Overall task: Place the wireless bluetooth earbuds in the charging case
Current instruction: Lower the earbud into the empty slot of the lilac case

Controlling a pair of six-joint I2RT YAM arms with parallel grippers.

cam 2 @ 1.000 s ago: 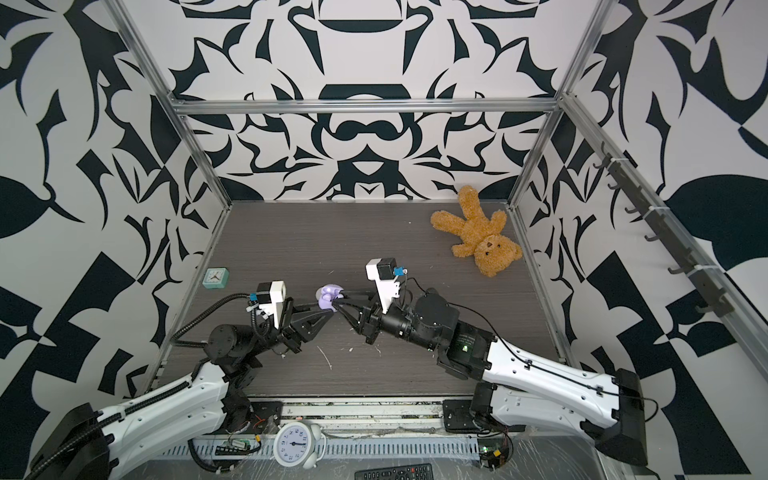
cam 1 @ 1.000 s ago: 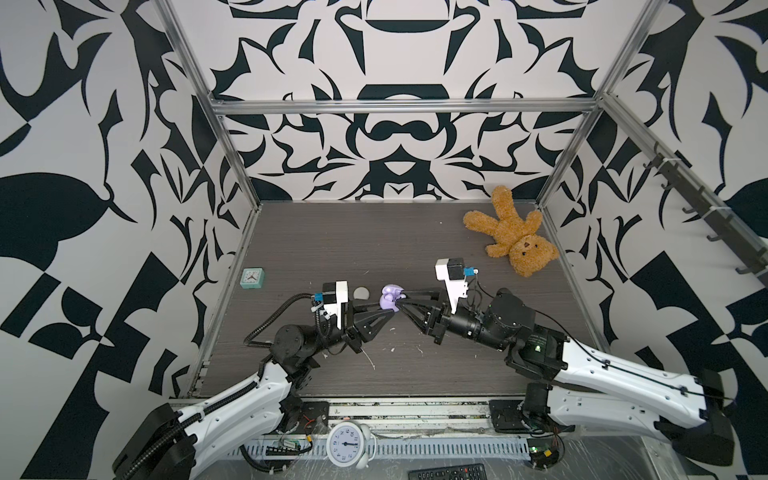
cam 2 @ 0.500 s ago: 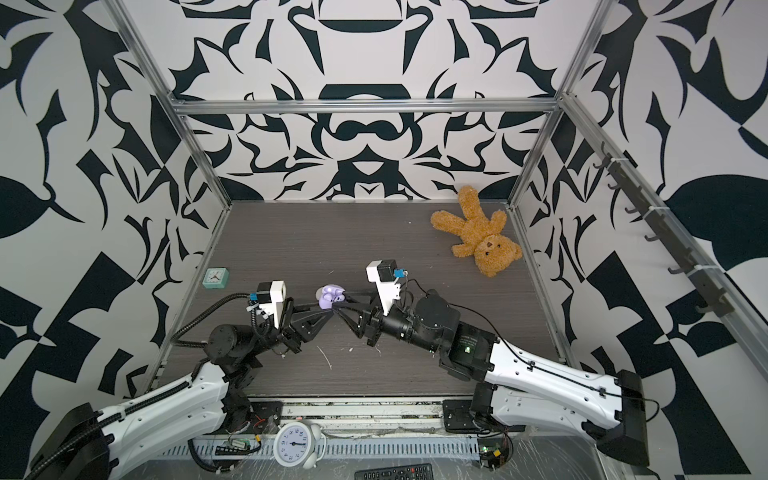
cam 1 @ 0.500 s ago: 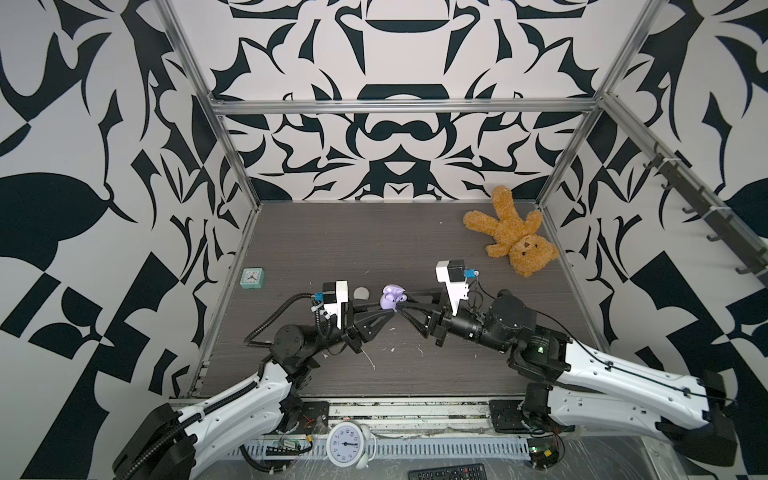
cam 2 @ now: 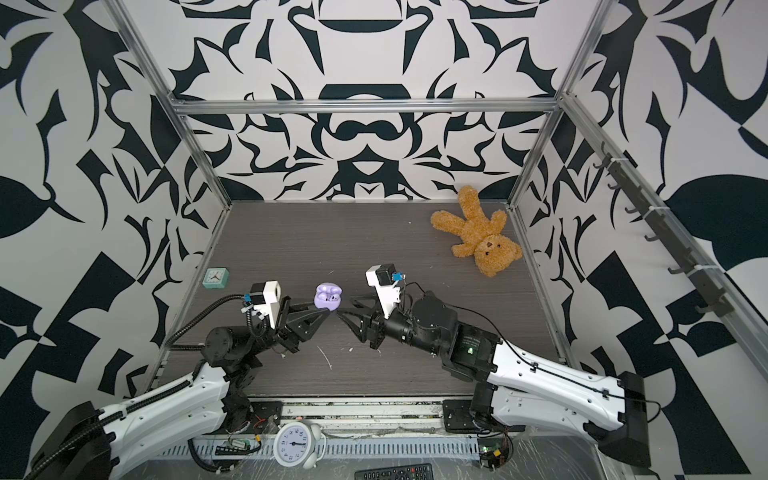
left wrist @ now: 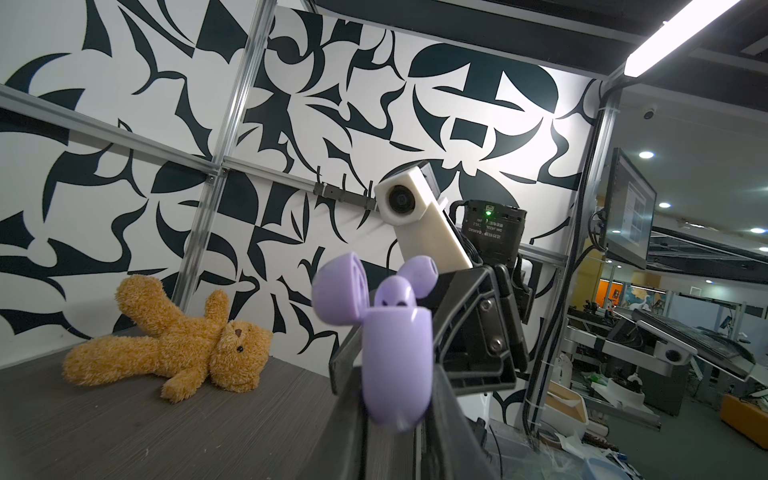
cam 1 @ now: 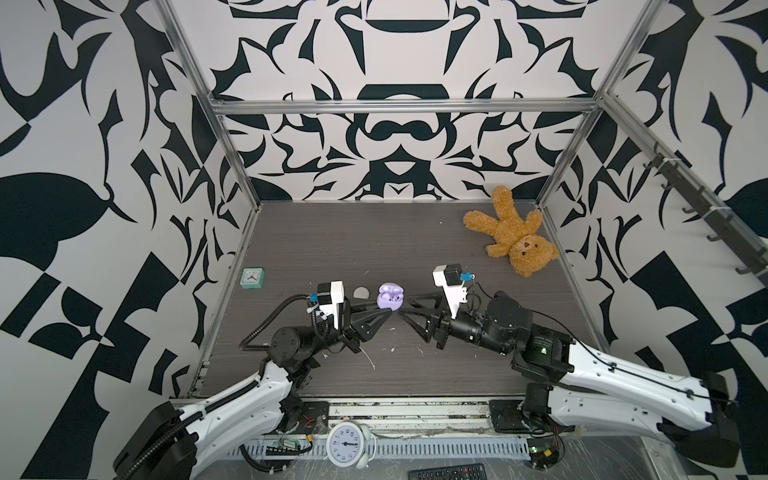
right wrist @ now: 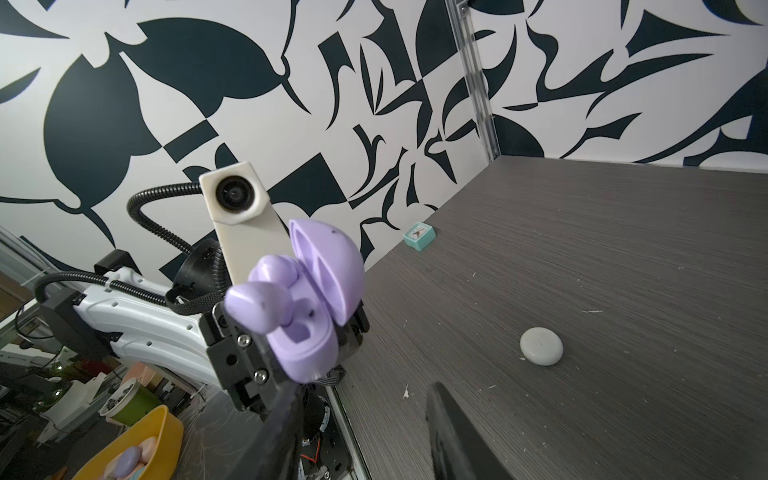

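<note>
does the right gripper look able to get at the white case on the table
Probably, with a detour. The right gripper is open and empty and the white case lies uncovered, but the purple case in the left gripper sits between.

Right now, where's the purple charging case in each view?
Top view: purple charging case mid-table, held by the left gripper.
Top view: same spot.
Left wrist: close foreground, blurred, lid open.
Right wrist: close foreground, in the left gripper.
Shared landmark: the dark table.
</note>
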